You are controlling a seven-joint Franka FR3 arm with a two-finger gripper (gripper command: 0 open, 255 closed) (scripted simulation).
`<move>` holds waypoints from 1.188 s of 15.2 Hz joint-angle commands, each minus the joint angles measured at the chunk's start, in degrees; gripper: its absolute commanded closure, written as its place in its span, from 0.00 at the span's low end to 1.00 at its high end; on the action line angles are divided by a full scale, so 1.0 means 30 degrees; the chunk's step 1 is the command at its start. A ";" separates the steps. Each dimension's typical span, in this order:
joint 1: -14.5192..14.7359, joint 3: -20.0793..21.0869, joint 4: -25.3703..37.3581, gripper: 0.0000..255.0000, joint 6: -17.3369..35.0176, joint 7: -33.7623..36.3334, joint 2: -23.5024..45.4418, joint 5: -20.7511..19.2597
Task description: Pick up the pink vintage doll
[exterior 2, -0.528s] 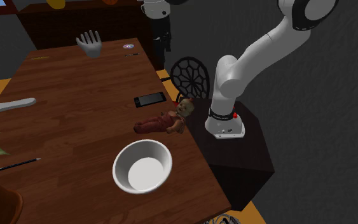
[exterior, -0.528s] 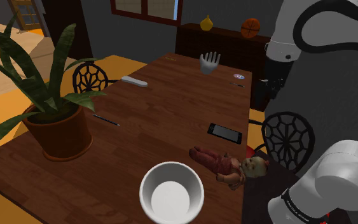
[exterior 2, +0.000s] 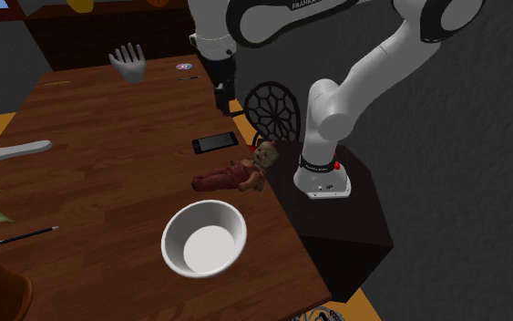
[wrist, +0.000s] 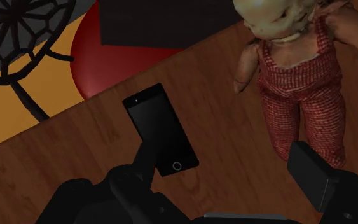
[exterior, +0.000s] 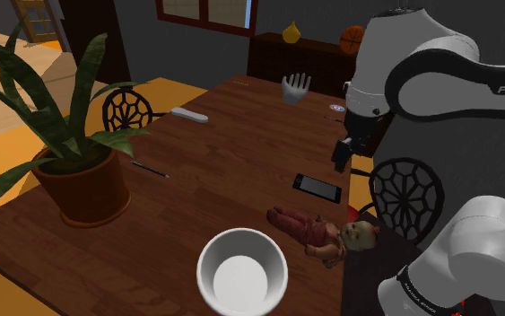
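While the doll (exterior: 322, 235) lies on the table (exterior: 241, 153) just beside the phone (exterior: 317, 188), gripper (exterior: 340, 162) hangs over the phone, released, empty.

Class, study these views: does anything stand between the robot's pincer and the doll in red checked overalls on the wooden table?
Nothing visible does. The open black pincer hangs above the flat black phone; the pale-headed doll in red checked overalls lies beside that phone on the brown wooden table, only air between.
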 commanded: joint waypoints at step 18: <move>0.1704 0.8040 -0.2485 0.00 0.9592 0.5235 0.7439 -0.3359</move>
